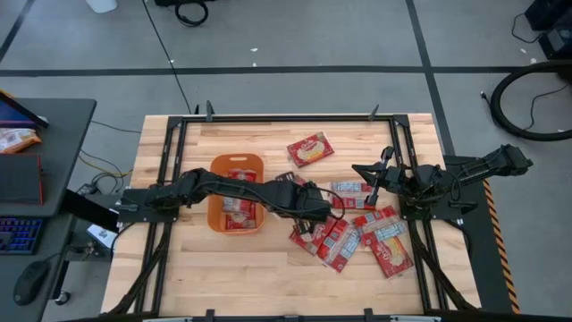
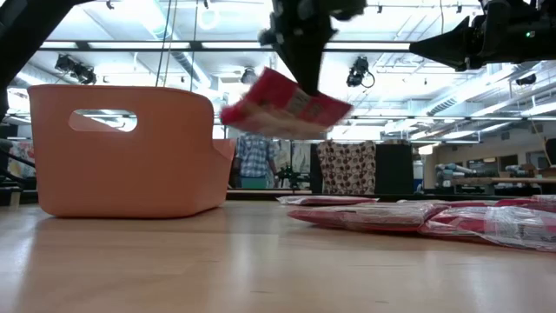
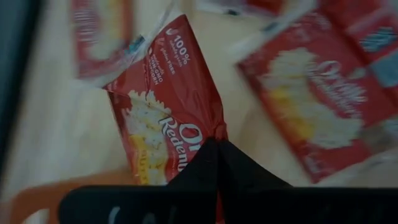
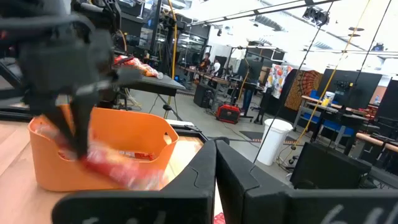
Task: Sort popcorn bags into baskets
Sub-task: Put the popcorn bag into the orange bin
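Open lab hall: ceiling light strips (image 2: 261, 45), cluttered workbenches (image 4: 323, 118), grey taped floor (image 1: 295, 54).

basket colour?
Orange basket, plain, no pattern; clearest in the low view.

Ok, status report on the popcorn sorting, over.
Left gripper shut on popcorn bag, lifted beside basket. Right gripper shut, empty, waiting.

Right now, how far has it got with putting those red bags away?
Partly done. A few bags already lie in the orange basket. The left gripper holds one bag in the air beside the basket. Left on the table: a pile and one lone bag. The right gripper waits, shut and empty, above the pile.
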Action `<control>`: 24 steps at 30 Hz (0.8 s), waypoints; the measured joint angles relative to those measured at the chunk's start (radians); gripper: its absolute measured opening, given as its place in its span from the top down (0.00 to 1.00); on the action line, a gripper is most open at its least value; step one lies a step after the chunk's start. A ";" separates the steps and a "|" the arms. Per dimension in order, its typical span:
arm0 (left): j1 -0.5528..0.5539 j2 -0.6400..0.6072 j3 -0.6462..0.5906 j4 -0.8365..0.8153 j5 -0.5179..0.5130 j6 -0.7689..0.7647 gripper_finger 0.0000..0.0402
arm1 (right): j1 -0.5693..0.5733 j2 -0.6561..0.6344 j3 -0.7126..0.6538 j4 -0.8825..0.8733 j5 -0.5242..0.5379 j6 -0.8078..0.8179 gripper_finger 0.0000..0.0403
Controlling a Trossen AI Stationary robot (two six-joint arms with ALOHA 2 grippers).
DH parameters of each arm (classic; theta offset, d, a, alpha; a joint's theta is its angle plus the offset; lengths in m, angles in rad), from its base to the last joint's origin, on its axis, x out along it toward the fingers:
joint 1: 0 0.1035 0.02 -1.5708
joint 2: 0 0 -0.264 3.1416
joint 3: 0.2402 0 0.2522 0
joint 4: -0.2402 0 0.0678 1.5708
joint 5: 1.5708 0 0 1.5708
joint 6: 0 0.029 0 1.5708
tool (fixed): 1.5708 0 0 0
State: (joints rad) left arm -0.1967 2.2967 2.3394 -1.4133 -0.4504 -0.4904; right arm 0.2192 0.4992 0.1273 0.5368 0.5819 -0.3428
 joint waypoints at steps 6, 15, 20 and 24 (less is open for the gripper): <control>-0.021 -0.039 0.001 -0.132 -0.099 -0.092 1.00 | 0.000 0.000 0.000 -0.005 0.000 0.000 0.96; -0.032 -0.092 -0.081 -0.157 -0.096 -0.156 1.00 | 0.001 0.000 0.000 -0.008 0.000 0.007 0.96; -0.037 -0.165 -0.214 -0.149 -0.101 -0.228 1.00 | 0.001 0.000 0.000 -0.008 0.000 0.007 0.96; -0.038 -0.251 -0.360 -0.095 -0.103 -0.298 1.00 | 0.001 0.000 0.000 -0.008 0.000 0.007 0.96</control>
State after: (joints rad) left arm -0.2344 2.0453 1.9790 -1.5084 -0.5538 -0.7884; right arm 0.2203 0.4992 0.1272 0.5290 0.5819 -0.3359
